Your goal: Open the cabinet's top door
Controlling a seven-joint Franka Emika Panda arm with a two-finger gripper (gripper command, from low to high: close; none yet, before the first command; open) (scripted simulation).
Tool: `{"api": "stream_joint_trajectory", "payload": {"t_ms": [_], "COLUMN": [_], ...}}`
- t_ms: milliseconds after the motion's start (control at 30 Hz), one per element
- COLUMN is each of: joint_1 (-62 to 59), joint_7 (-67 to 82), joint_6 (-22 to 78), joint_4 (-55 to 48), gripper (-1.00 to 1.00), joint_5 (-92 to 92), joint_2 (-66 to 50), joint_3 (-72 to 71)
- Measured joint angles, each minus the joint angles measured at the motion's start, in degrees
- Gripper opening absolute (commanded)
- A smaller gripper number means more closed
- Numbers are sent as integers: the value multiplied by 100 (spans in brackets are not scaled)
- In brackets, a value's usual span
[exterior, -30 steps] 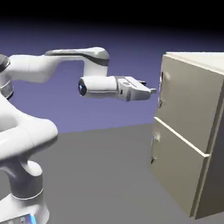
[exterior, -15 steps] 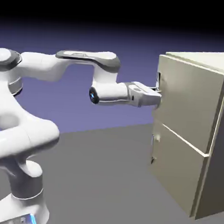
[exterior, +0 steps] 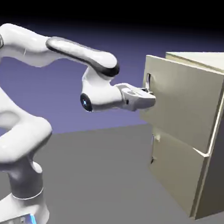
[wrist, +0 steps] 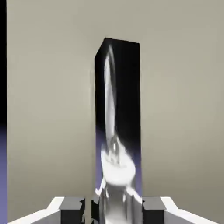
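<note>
The tall tan cabinet (exterior: pixel 219 168) is seen on the exterior view's right, stood on the dark grey floor (exterior: pixel 100 179). Its top door (exterior: pixel 187 100) is held a little way open. The edge with the handle is swung out toward the arm (exterior: pixel 82 53), while the far edge is kept close to the cabinet's body. What is kept inside cannot be told, because the inside is hidden by the door. The bottom door (exterior: pixel 175 170), which is shorter, is shut, and its own thin handle (exterior: pixel 153 147) can be seen near its left edge in the exterior view.

The gripper (wrist: pixel 114 211) is clamped on the top handle (wrist: pixel 118 100), a tall, shiny bar on the front of the top door. In the hand view, the bar is seen upright between the two small fingertips (wrist: pixel 154 211), with one on each side. Bright white shapes and dark patches are shown in its shiny face, like in a mirror. Behind the bar, most of the view is filled by the flat tan door, and a thin strip of black and blue backdrop (wrist: pixel 3 175) is seen along the left side.
</note>
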State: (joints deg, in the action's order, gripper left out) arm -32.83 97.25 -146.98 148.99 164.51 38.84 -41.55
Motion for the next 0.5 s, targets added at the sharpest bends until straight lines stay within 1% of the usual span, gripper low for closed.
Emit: {"api": "stream_joint_trajectory", "payload": {"t_ms": [133,267,400,500], "joint_1": [789,1600,2379,2673], "joint_7": [875,1246,1355,885], "joint_6": [-217,-214,-203,-80], "joint_4": [-88,36,221,516], "gripper": [-100,-100,-100,-100], "joint_5": [149,150,-127,-870], "joint_2": [-455,-555,-493,-213], "joint_3": [778,1608,2439,2851]}}
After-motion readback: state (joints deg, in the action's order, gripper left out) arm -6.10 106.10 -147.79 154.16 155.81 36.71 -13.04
